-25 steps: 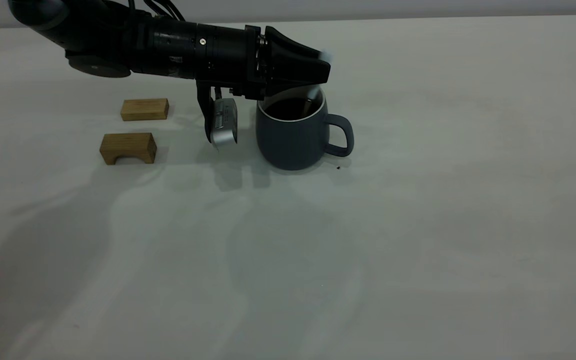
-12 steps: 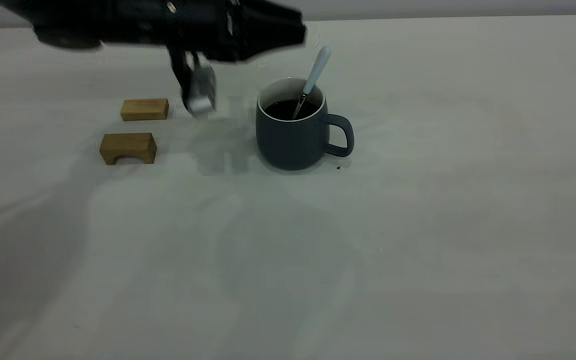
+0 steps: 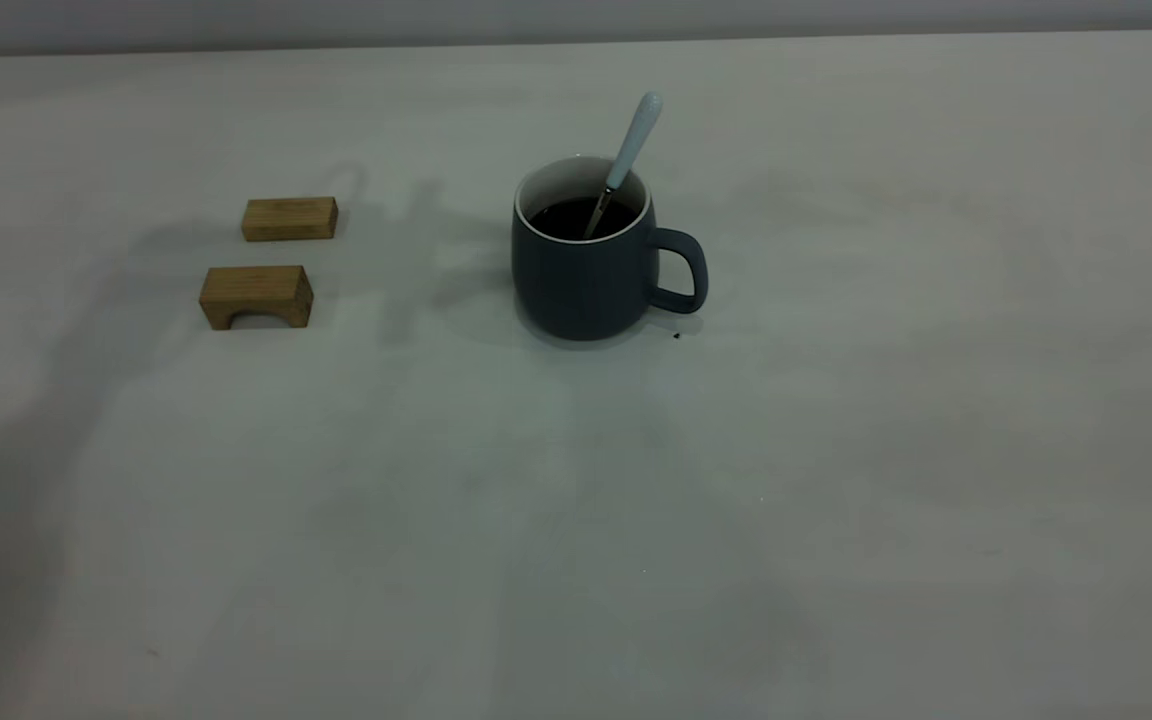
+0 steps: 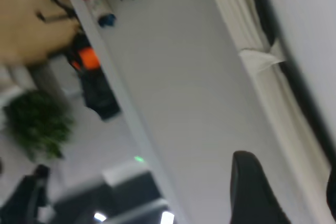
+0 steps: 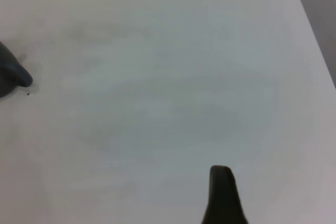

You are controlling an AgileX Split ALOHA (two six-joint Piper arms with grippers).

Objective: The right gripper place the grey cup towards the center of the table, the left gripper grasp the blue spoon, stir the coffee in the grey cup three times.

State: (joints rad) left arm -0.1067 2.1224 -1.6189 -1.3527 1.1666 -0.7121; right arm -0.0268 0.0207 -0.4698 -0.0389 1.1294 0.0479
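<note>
I see the blue spoon (image 3: pixel 623 163) leaning toward one o'clock in the grey cup (image 3: pixel 586 270); no readable writing; the left gripper isn't clenched; whether the right one is, I cannot tell.

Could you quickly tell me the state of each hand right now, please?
Left hand: holding nothing, part open.
Right hand: holding nothing, open or shut cannot be told.

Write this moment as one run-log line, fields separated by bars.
grey cup: upright on table | blue spoon: leaning in coffee, unheld | wooden blocks: beside cup
</note>
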